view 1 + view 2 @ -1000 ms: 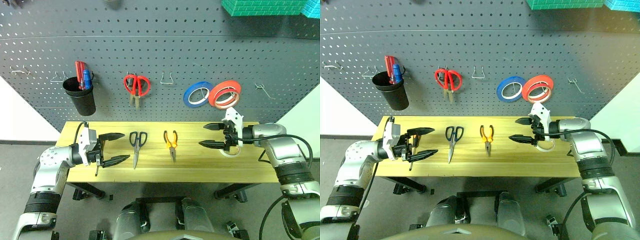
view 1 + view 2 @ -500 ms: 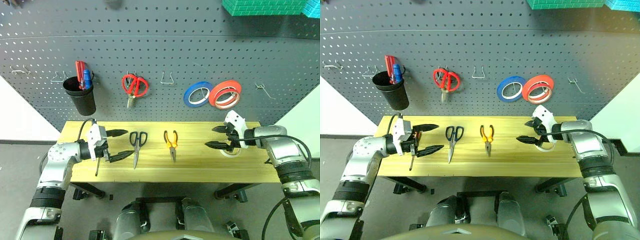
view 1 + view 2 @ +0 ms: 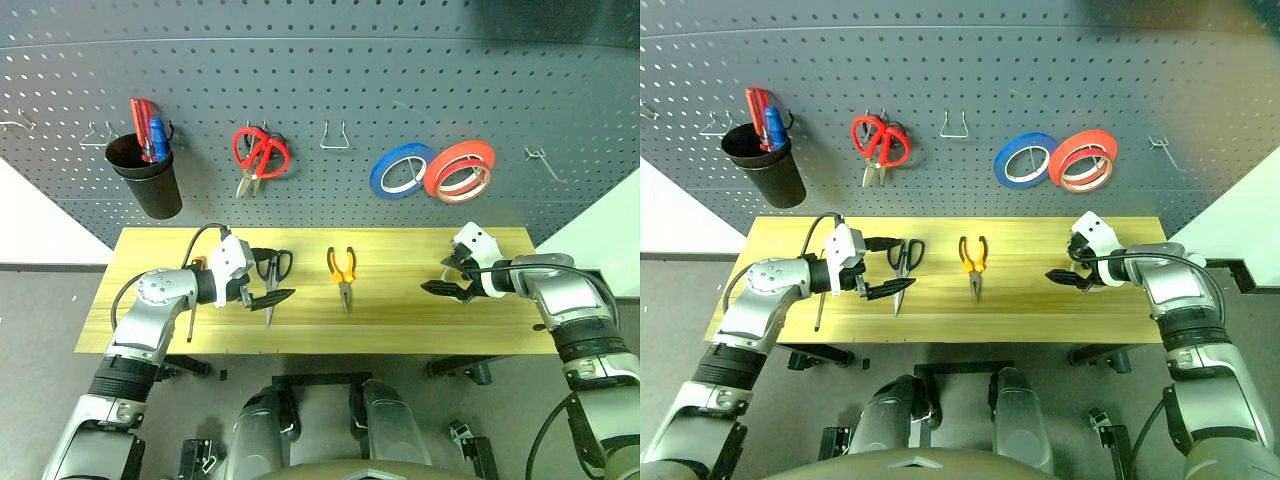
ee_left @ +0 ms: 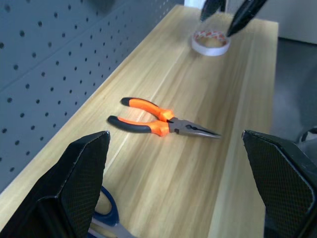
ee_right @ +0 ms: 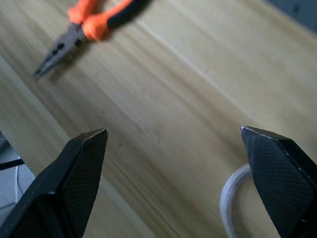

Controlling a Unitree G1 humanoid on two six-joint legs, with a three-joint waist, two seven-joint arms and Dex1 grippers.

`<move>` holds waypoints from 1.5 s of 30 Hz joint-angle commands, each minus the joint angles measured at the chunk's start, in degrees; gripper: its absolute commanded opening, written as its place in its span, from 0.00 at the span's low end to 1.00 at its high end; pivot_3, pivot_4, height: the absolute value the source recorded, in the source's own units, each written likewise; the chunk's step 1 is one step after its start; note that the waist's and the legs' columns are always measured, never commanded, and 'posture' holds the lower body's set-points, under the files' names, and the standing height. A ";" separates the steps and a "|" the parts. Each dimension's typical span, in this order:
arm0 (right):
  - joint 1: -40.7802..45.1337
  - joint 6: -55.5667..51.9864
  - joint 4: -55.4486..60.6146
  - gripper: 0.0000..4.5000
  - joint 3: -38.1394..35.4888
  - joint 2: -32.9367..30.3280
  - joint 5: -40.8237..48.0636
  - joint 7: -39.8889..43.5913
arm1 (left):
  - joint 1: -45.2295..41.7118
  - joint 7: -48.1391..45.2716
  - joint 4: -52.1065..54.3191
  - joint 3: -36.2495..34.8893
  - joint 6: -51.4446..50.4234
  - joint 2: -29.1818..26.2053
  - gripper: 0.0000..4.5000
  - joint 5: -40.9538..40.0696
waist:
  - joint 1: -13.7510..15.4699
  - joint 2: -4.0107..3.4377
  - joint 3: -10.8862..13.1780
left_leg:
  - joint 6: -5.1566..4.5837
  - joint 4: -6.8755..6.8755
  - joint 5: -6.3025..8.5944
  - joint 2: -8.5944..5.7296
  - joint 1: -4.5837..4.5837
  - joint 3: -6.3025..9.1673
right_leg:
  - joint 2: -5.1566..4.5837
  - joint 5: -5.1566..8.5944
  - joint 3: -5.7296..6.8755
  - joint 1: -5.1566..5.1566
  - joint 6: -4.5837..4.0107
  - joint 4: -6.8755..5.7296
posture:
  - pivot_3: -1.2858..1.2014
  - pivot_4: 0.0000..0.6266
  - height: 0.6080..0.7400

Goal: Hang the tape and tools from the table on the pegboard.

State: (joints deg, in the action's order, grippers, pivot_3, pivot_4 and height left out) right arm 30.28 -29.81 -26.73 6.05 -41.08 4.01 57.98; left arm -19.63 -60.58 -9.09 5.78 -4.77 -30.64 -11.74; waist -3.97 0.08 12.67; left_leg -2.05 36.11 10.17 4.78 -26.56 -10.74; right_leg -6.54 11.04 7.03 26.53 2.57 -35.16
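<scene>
Two pickups are being lined up on the table (image 3: 400, 335) in front of the pegboard (image 3: 330, 90), where none of the task's things is yet hung. The left gripper (image 3: 268, 276), its black fingers spread wide and holding nothing, is being held over the black-handled scissors (image 3: 273, 285), which are lying with their handles toward the pegboard and their blades pointing at the table's front edge; the long axis is thus running across the fingers' line rather than along it. The screwdriver (image 3: 191, 318) is lying behind that gripper, toward the left end of the table and partly hidden by the arm. The pliers (image 3: 343, 280) are resting near the middle of the table, between the two arms, handles toward the pegboard, and somewhat nearer the left gripper. The right gripper (image 3: 447, 275), likewise wide and empty, is being pointed down and inward just beside the tape (image 4: 211, 42), which is lying flat near the right end of the table. Judging from this layout, the tape is being left to the right arm and the scissors to the left.
</scene>
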 commanded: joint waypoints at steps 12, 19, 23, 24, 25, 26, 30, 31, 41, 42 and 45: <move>7.57 0.90 -13.70 1.00 0.25 0.64 -4.56 -6.11 | -11.55 4.95 -1.49 7.87 -7.19 6.92 0.99 5.18 | 0.02 0.13 3.82 | -0.03 0.13 -0.03 -0.04 -0.18 -0.02 | -0.06 -0.07 0.01 0.02 -0.08 -0.21 | 0.47 0.55 0.92; 8.80 0.40 -17.61 1.00 0.33 1.01 -5.50 -6.95 | -16.29 4.99 -6.23 11.69 -7.62 10.78 0.99 8.22 | -0.10 0.21 4.76 | -0.14 0.13 -0.10 -0.06 -0.17 -0.07 | -0.09 -0.05 -0.01 0.04 -0.03 -0.32 | 0.47 0.57 0.92; 8.99 0.59 -18.24 1.00 0.62 1.68 -6.08 -7.21 | -18.28 5.12 -8.91 12.30 -7.25 12.33 0.99 9.05 | -0.15 0.23 5.14 | -0.13 0.16 -0.09 -0.05 -0.17 -0.07 | -0.09 0.00 -0.01 0.06 0.06 -0.39 | 0.47 0.57 0.92; 9.10 0.79 -18.53 1.00 0.68 1.99 -6.23 -7.50 | -18.63 5.15 -9.46 12.40 -7.27 12.69 0.99 9.25 | -0.15 0.24 5.17 | -0.13 0.16 -0.10 -0.05 -0.16 -0.07 | -0.10 0.02 -0.01 0.06 0.10 -0.40 | 0.47 0.57 0.92; 9.21 1.14 -18.93 1.00 0.95 2.30 -6.66 -8.03 | -18.85 5.22 -9.83 12.61 -7.27 12.97 0.99 9.55 | -0.13 0.25 5.24 | -0.13 0.16 -0.10 -0.05 -0.16 -0.07 | -0.10 0.03 -0.01 0.06 0.11 -0.40 | 0.47 0.57 0.92; 9.24 1.52 -19.23 1.00 1.23 2.49 -7.07 -8.39 | -18.96 5.27 -10.08 12.77 -7.21 13.17 0.99 9.82 | -0.13 0.25 5.33 | -0.14 0.16 -0.10 -0.06 -0.16 -0.07 | -0.10 0.03 -0.01 0.06 0.11 -0.40 | 0.47 0.58 0.92; 8.90 1.87 -18.91 0.79 2.51 2.56 -7.86 -7.13 | -18.99 5.07 -9.55 12.96 -8.36 13.60 1.00 10.14 | -0.12 0.27 5.61 | -0.14 0.16 -0.10 -0.06 -0.16 -0.08 | -0.13 0.03 -0.02 0.06 0.11 -0.40 | 0.47 0.57 0.92; 9.00 1.88 -19.11 0.71 2.82 2.66 -8.23 -7.28 | -19.09 5.26 -9.52 12.84 -8.43 13.69 1.00 10.11 | -0.12 0.28 5.63 | -0.14 0.16 -0.10 -0.06 -0.17 -0.08 | -0.13 0.03 -0.01 0.06 0.11 -0.40 | 0.47 0.57 0.92; 9.51 3.32 -20.45 0.01 4.64 3.12 -10.57 -8.00 | -18.02 3.45 -6.47 13.26 -10.62 12.33 1.00 9.39 | -0.11 0.29 5.63 | -0.05 0.17 -0.05 -0.06 -0.15 -0.08 | -0.12 0.07 -0.01 0.03 0.19 -0.40 | 0.48 0.54 0.92; 9.21 3.36 -19.75 0.01 4.70 3.05 -10.54 -7.69 | -17.81 3.04 -6.00 13.29 -10.86 12.02 1.00 9.33 | -0.11 0.29 5.63 | -0.05 0.17 -0.05 -0.06 -0.15 -0.08 | -0.12 0.07 -0.01 0.04 0.19 -0.40 | 0.48 0.54 0.92; 8.15 3.02 -17.45 0.01 4.73 2.81 -10.30 -6.86 | -17.25 1.41 -4.41 12.98 -11.06 11.19 1.00 8.50 | -0.13 0.28 5.61 | -0.04 0.18 -0.05 -0.06 -0.15 -0.08 | -0.12 0.06 -0.01 0.04 0.18 -0.41 | 0.47 0.49 0.92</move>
State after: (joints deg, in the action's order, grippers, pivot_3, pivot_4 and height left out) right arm 39.45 -26.67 -45.66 10.52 -38.25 -6.05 50.45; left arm -37.48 -58.05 -16.18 18.99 -15.93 -19.26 -1.93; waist -4.10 0.36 18.29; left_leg -2.09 36.29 10.12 4.72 -26.72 -10.82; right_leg -6.66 11.09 7.02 26.56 2.75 -35.57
